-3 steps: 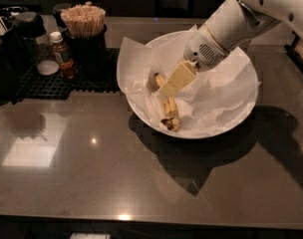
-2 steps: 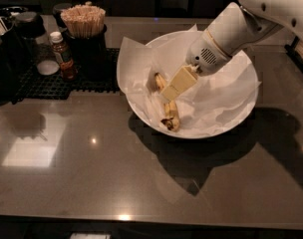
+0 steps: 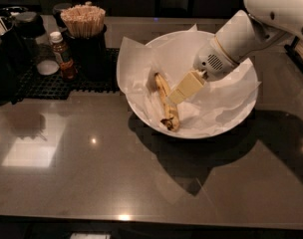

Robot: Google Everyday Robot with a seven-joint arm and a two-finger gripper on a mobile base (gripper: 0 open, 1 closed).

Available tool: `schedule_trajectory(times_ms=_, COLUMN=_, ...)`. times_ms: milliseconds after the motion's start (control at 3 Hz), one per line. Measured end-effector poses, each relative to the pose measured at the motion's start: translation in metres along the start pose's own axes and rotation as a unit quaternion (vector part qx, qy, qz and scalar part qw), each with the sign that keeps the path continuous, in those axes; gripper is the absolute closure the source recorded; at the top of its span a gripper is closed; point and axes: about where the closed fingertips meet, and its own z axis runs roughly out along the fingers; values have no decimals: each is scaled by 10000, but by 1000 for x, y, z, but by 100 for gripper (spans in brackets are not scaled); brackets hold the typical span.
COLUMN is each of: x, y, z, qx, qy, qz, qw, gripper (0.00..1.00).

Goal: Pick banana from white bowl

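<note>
Gripper hangs inside the white bowl, tip right at mid-length of the banana. Can't tell how far open it is, but it grips nothing yet. Banana lies on the paper in the bowl's left half, long axis approx near-to-far, just left of & below the gripper.

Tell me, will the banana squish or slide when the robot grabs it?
Probably squishy: the banana has brown spots and dark ends, so it looks overripe and soft. It may slide a bit, since it lies on crinkled paper in the bowl. It likely won't roll far, being curved. The gripper is at its middle, inside the bowl.
</note>
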Motion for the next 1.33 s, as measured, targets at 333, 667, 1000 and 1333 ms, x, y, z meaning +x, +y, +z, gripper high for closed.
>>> schedule_trajectory(times_ms=333, x=0, y=0, z=0, qx=-1, qy=0, qz=0, qw=10000, gripper=40)
schedule_trajectory(times_ms=667, x=3, y=0, z=11, qx=-173, qy=46, qz=-1, qw=9998, gripper=40)
schedule_trajectory(times_ms=1000, x=5, y=2, z=20, qx=-343, qy=96, qz=0, qw=9994, gripper=41)
schedule_trajectory(times_ms=1333, x=6, y=4, z=26, qx=-442, qy=127, qz=-3, qw=9989, gripper=43)
